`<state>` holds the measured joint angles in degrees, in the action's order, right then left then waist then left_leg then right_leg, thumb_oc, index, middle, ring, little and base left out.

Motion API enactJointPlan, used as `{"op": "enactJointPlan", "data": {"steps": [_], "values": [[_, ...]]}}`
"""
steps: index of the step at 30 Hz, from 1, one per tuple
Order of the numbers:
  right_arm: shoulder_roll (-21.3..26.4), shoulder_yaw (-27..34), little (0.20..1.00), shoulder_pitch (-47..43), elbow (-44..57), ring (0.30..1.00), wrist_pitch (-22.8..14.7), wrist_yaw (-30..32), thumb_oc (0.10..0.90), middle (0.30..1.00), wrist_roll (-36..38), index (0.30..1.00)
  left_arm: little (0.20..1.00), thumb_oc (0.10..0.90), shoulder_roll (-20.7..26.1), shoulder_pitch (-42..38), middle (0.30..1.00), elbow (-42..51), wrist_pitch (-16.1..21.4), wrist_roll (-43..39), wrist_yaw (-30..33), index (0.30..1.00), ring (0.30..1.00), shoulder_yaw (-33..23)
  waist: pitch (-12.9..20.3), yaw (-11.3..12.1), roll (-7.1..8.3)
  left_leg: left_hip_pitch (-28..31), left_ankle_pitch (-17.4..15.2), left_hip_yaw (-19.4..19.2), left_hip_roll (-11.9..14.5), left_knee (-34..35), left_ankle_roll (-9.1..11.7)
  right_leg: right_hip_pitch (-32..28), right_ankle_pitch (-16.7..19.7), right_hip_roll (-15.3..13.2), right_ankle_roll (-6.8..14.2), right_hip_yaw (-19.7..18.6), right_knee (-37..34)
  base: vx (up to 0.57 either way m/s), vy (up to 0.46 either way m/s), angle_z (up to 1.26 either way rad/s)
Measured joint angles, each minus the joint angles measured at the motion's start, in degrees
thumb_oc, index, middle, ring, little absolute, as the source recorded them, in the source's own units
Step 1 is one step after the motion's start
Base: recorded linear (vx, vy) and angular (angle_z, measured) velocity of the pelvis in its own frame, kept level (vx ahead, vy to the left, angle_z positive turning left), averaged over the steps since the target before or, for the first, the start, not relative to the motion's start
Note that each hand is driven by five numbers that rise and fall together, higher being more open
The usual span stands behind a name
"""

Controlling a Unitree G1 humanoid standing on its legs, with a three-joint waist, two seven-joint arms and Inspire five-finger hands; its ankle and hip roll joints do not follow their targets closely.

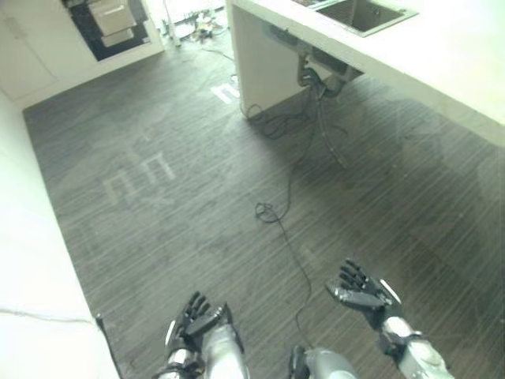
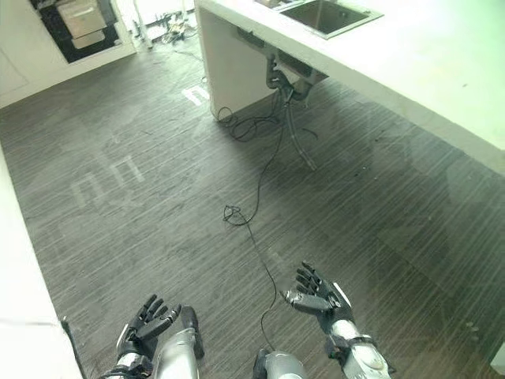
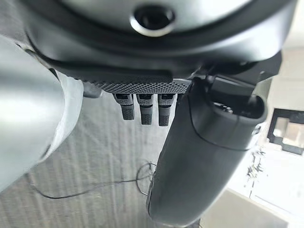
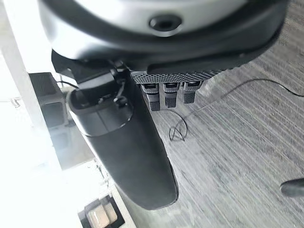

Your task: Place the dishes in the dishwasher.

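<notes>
My left hand point(image 1: 193, 316) and right hand point(image 1: 359, 290) hang low over the dark wood-grain floor. Both are open with fingers spread, and nothing lies in either. The left wrist view looks along straight fingers point(image 3: 145, 110) and a thumb point(image 3: 204, 156) with floor, a cable and a bright part of the room past them. It is the same in the right wrist view, with straight fingers point(image 4: 171, 95) and a thumb point(image 4: 128, 152) over the floor and cable. Far off at the back left is a dark open appliance bay point(image 1: 110, 24) with pale racks or drawers in it.
A white counter point(image 1: 442, 55) with a sunken steel sink point(image 1: 363, 14) runs along the right, with pipes and cables point(image 1: 316, 79) hanging under it. A pale wall or cabinet point(image 1: 31, 260) borders the left. Wide floor point(image 1: 181, 197) lies between them.
</notes>
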<state>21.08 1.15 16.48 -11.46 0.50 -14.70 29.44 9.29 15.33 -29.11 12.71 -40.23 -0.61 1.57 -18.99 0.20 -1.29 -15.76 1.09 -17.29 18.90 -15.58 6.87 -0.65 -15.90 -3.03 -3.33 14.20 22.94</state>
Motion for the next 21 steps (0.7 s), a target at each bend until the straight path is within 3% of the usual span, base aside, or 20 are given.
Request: {"op": "enactJointPlan", "data": {"steps": [1, 2, 3, 4, 5, 6, 7, 8, 9, 10, 11, 12, 13, 14, 15, 16, 18, 19, 20, 21], "values": [[0.19, 0.41, 0.9, 0.55, 0.0, 0.9, -0.01, -0.01, 0.8, 0.9, 0.0, 0.9, 0.9, 0.8, 0.07, -0.51, 0.9, 0.3, 0.31, 0.01, -0.04, 0.9, 0.9, 0.0, 0.29, -0.19, -0.14, 0.14, -0.2, -1.57, -0.06, -0.36, -0.36, -0.48, -0.15, -0.58, 0.96, -0.03, -0.12, 0.33, 0.208, -0.07], [-0.05, 1.06, 0.9, 1.4, 0.05, 0.9, 0.07, 0.12, 0.8, 0.9, 0.02, 0.9, 0.9, 0.8, 0.23, -1.1, 0.9, 1.72, 0.12, 0.0, 0.06, 0.9, 0.9, -0.11, 0.78, -0.07, 0.31, 1.38, -0.86, -2.79, -1.95, -1.06, -1.38, -1.46, -1.27, -1.75, 2.23, -0.03, -0.31, 0.21, 0.177, 0.11], [-0.08, 0.99, 0.9, 2.19, 0.4, 0.9, 0.08, 0.04, 0.8, 0.9, 0.03, 0.9, 0.9, 0.8, 0.42, -0.83, 0.9, 3.37, 0.06, -0.06, -0.09, 0.9, 0.9, -0.17, 1.48, 0.03, 0.96, 4.12, -0.03, -2.59, -4.65, 1.81, -3.15, -2.58, -1.9, -3.06, 4.13, -0.14, -0.08, 0.28, 0.234, 0.13], [-0.95, 0.7, 0.9, 2.38, 0.5, 0.9, 0.08, 0.18, 0.8, 0.9, 0.03, 0.9, 0.9, 0.8, 0.84, -0.66, 0.9, 5.16, -0.5, -0.15, -0.26, 0.9, 0.9, -0.57, 2.41, 0.3, 2.05, 4.99, 2.94, -3.48, -5.85, 1.71, -6.15, -4.01, -2.22, -4.5, 6.28, -0.35, -0.78, 0.44, 0.372, 0.19], [-3.56, -0.77, 0.9, 1.82, 1.9, 0.9, 0.07, 1.16, 0.8, 0.9, 0.06, 0.9, 0.9, 0.8, 1.75, -1.57, 0.9, 6.7, -1.7, -0.1, -1.66, 0.9, 0.9, -1.82, 4.03, 0.69, 4.43, 4.88, -1.44, -4.12, -8.6, -3.09, -7.69, -8.04, -1.29, -7.19, 9.09, 0.64, -4.7, 0.38, 0.335, 0.21], [-4.52, -1.76, 0.9, 0.66, 2.42, 0.9, 0.03, 1.45, 0.8, 0.9, 0.07, 0.9, 0.9, 0.8, 2.44, -3.05, 0.9, 6.8, -2.07, -0.06, -2.31, 0.9, 0.9, -1.63, 4.14, 1.04, 4.59, 4.96, -3.71, -4.13, -9.18, -5.69, -8.51, -10.0, 0.65, -7.55, 9.66, 0.93, -6.27, 0.25, 0.274, 0.32], [-6.73, -3.26, 0.9, -1.67, 2.08, 0.9, 0.02, 2.76, 0.8, 0.9, 0.11, 0.9, 0.9, 0.8, 3.98, -5.18, 0.9, 6.95, -2.89, -0.01, -2.59, 0.9, 0.9, -0.33, 4.75, 1.38, 3.6, 5.3, -6.73, -2.85, -9.08, -8.46, -8.94, -8.54, 4.19, -8.28, 12.21, 0.61, -0.05, 0.11, 0.23, 0.52], [-8.45, -3.76, 0.9, -2.47, 2.31, 0.9, -0.28, 2.95, 0.8, 0.9, 0.44, 0.9, 0.9, 0.8, 5.3, -5.94, 0.9, 7.43, -3.03, 0.06, -2.8, 0.9, 0.9, 1.09, 5.9, 1.18, 3.99, 7.22, -7.07, -2.8, -10.35, -5.61, -9.63, -4.79, 6.42, -10.48, 15.14, 0.01, 8.25, 0.15, 0.239, 0.53], [-9.62, -4.16, 0.9, -3.86, 2.72, 0.9, -0.51, 3.09, 0.8, 0.9, 0.74, 0.9, 0.9, 0.8, 5.57, -6.6, 0.9, 8.36, -3.33, 0.28, -3.76, 0.9, 0.9, -0.03, 6.54, 1.93, 4.34, 7.04, -8.36, -4.07, -11.21, -6.96, -10.64, 0.03, 11.82, -10.13, 14.51, -1.19, 14.47, 0.26, 0.188, 0.59], [-10.23, -3.93, 0.9, -4.2, 3.2, 0.9, -1.51, 3.38, 0.8, 0.9, 1.09, 0.9, 0.9, 0.8, 5.29, -6.97, 0.9, 8.63, -3.68, 0.58, -3.82, 0.9, 0.9, 0.21, 6.25, 1.43, 3.82, 5.57, -10.73, -5.0, -10.11, -10.78, -12.37, 2.82, 15.66, -10.79, 15.22, -3.19, 20.65, 0.19, 0.016, 0.16], [-9.91, -5.35, 0.9, -5.51, 2.87, 0.9, -2.49, 4.33, 0.8, 0.9, 1.2, 0.9, 0.9, 0.8, 6.66, -6.16, 0.9, 9.18, -3.55, 0.65, -3.17, 0.9, 0.9, 1.25, 6.02, 1.97, 4.03, 7.29, -12.78, -5.06, -11.39, -8.33, -10.5, 10.93, 20.91, -12.95, 17.22, -4.59, 34.31, 0.22, -0.055, 0.2], [-9.84, -7.39, 0.9, -6.69, 1.23, 0.9, -2.36, 5.44, 0.8, 0.9, 1.25, 0.9, 0.9, 0.8, 8.49, -5.36, 0.9, 8.89, -4.51, 0.84, -2.27, 0.9, 0.9, 2.68, 6.53, 1.11, 4.71, 9.06, -12.03, -5.46, -12.32, -5.76, -10.23, 15.32, 15.31, -10.55, 17.08, -5.03, 34.12, 0.22, -0.064, 0.23], [-9.14, -8.18, 0.9, -6.02, 1.61, 0.9, -2.26, 5.64, 0.8, 0.9, 1.28, 0.9, 0.9, 0.8, 9.59, -4.66, 0.9, 9.33, -5.32, 1.27, -2.16, 0.9, 0.9, 3.81, 6.68, 0.62, 4.47, 10.33, -10.95, -4.94, -12.79, -3.11, -10.3, 15.83, 11.71, -7.64, 15.28, -2.27, 24.51, 0.29, -0.117, 0.44], [-8.57, -8.34, 0.9, -5.32, 1.79, 0.9, -2.24, 5.58, 0.8, 0.9, 1.28, 0.9, 0.9, 0.8, 9.66, -3.35, 0.9, 10.14, -5.65, 1.38, -2.15, 0.9, 0.9, 4.24, 6.76, 0.54, 4.65, 12.44, -10.27, -4.59, -13.84, -0.96, -11.23, 16.53, 10.55, -6.05, 11.29, 2.01, 16.09, 0.35, -0.182, 0.5], [-8.2, -7.61, 0.9, -4.0, 1.91, 0.9, -2.53, 5.52, 0.8, 0.9, 1.31, 0.9, 0.9, 0.8, 8.93, -2.29, 0.9, 10.35, -6.4, 2.48, -2.16, 0.9, 0.9, 4.57, 6.86, 0.11, 4.54, 14.0, -10.65, -3.94, -14.96, -0.08, -10.96, 15.94, 9.74, -5.28, 8.75, 6.25, 4.58, 0.41, -0.249, 0.42], [-7.78, -6.97, 0.9, -2.48, 2.24, 0.9, -2.86, 5.39, 0.8, 0.9, 1.71, 0.9, 0.9, 0.8, 8.26, -1.99, 0.9, 10.33, -6.6, 2.84, -2.22, 0.9, 0.9, 4.75, 6.97, -0.09, 4.76, 14.05, -12.51, -3.16, -16.22, -0.53, -9.68, 17.12, 10.06, -5.65, 8.55, 6.62, -2.69, 0.48, -0.31, 0.35], [-6.89, -5.27, 0.9, -1.24, 2.26, 0.9, -3.39, 4.61, 0.8, 0.9, 2.61, 0.9, 0.9, 0.8, 7.2, -2.42, 0.9, 9.34, -7.21, 3.0, -2.4, 0.9, 0.9, 4.81, 6.67, -0.8, 5.8, 13.42, -15.83, -2.59, -17.92, -3.84, -7.6, 21.64, 13.38, -9.39, 11.07, 4.8, -7.66, 0.31, -0.222, 0.34], [-6.81, -4.16, 0.9, -0.26, 2.05, 0.9, -3.62, 4.44, 0.8, 0.9, 2.66, 0.9, 0.9, 0.8, 7.21, -2.37, 0.9, 8.59, -8.07, 3.58, -2.63, 0.9, 0.9, 5.15, 6.28, -2.5, 6.01, 13.26, -17.08, -1.95, -18.79, -6.26, -8.54, 23.93, 15.46, -13.24, 11.63, 4.89, -6.54, 0.26, -0.177, 0.42], [-6.64, -4.06, 0.9, 0.71, 1.74, 0.9, -3.59, 4.87, 0.8, 0.9, 2.66, 0.9, 0.9, 0.8, 7.18, -1.37, 0.9, 8.34, -8.56, 4.45, -2.62, 0.9, 0.9, 5.08, 6.24, -3.15, 5.87, 14.12, -18.25, -2.13, -18.88, -7.11, -11.25, 25.49, 16.99, -15.52, 10.46, 5.26, -6.44, 0.58, -0.385, 0.03], [-6.64, -4.63, 0.9, 2.02, 1.71, 0.9, -3.56, 4.84, 0.8, 0.9, 2.67, 0.9, 0.9, 0.8, 7.65, 1.12, 0.9, 8.1, -8.56, 5.38, -2.62, 0.9, 0.9, 5.04, 6.19, -3.21, 5.33, 17.12, -20.88, -2.83, -17.14, -8.59, -9.46, 28.23, 18.32, -17.74, 9.77, 5.43, -3.31, 0.47, -0.383, -0.28]]}}
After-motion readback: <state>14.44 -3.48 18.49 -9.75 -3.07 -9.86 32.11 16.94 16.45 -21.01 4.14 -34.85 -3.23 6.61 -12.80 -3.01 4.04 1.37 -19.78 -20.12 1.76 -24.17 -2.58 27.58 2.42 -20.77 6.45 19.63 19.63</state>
